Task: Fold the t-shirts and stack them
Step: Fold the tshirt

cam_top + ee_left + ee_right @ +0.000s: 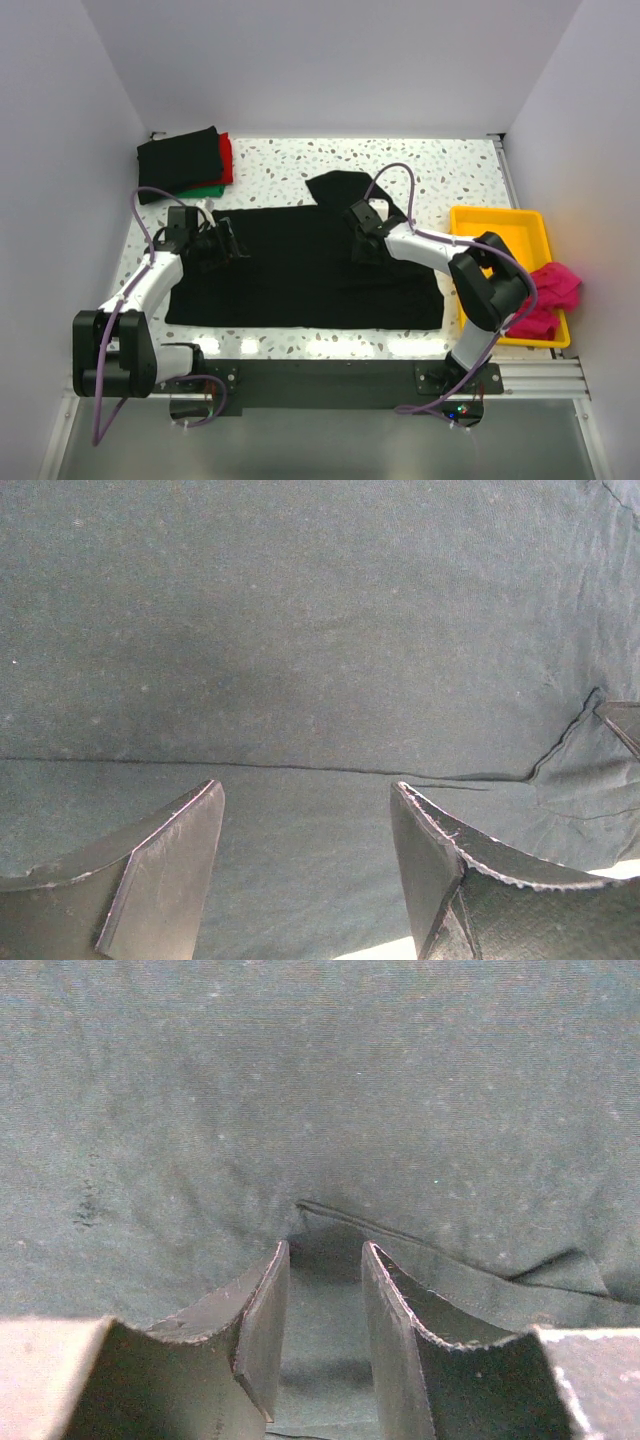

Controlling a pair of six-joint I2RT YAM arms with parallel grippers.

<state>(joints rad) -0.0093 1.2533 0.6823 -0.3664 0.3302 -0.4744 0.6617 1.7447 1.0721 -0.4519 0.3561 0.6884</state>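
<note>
Left pincer (pixel 306 788) wide apart, empty, low over black t-shirt (pixel 300 275); right pincer (pixel 325 1248) half-open, tips at its fold.

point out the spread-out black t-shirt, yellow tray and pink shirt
black cloth t-shirt (pixel 300 285), spread flat: top external view, mid body
yellow plastic tray (pixel 525 230): top external view, bare floor
magenta-pink crumpled cloth shirt (pixel 555 285): top external view, middle of bunch

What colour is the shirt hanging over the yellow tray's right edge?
Magenta-pink shirt, draped over the yellow tray; clearest in the top external view.
</note>
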